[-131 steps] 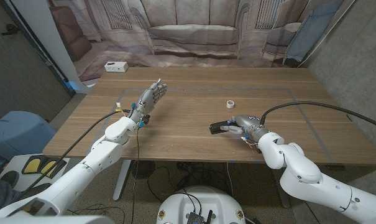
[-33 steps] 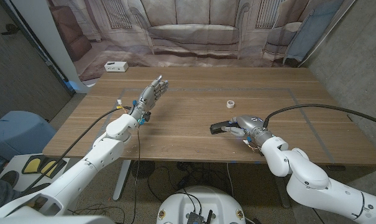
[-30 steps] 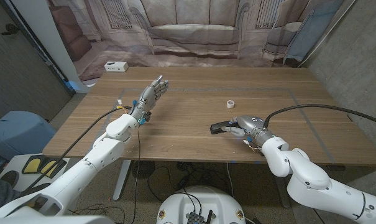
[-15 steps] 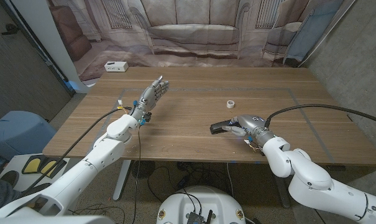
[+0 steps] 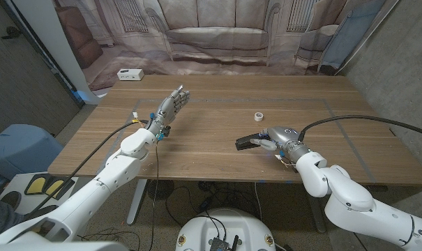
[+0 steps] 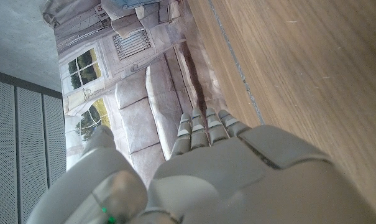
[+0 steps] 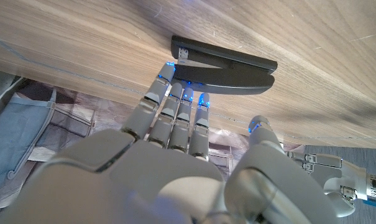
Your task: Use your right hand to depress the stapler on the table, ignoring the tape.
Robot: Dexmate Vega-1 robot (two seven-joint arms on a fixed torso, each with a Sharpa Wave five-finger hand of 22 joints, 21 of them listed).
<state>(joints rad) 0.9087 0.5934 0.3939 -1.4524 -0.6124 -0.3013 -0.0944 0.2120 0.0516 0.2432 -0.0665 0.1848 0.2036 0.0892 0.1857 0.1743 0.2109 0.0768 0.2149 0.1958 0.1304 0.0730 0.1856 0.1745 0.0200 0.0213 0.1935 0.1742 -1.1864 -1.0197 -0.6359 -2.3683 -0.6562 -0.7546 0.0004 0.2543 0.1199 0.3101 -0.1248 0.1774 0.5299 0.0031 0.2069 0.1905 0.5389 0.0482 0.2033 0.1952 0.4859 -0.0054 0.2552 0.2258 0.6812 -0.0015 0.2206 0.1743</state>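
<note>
A black stapler (image 5: 247, 143) lies on the wooden table (image 5: 217, 160), right of centre near the front edge. My right hand (image 5: 276, 139) is just to its right, its fingers reaching over the stapler's near end. In the right wrist view my straight fingers (image 7: 175, 102) touch the stapler (image 7: 228, 67) with their tips; its upper arm stands slightly apart from its base. Nothing is gripped. A small white tape roll (image 5: 259, 116) sits behind the stapler, apart from the hand. My left hand (image 5: 170, 106) is held up over the table's left part, its fingers (image 6: 206, 127) extended and holding nothing.
A white box (image 5: 130, 74) stands at the table's far left corner. A printed backdrop (image 5: 217, 35) of a sofa hangs behind the table. A black cable (image 5: 350, 120) runs from my right wrist over the table's right side.
My right hand has risen a little. The stapler, the tape and my left arm have stayed in place.
</note>
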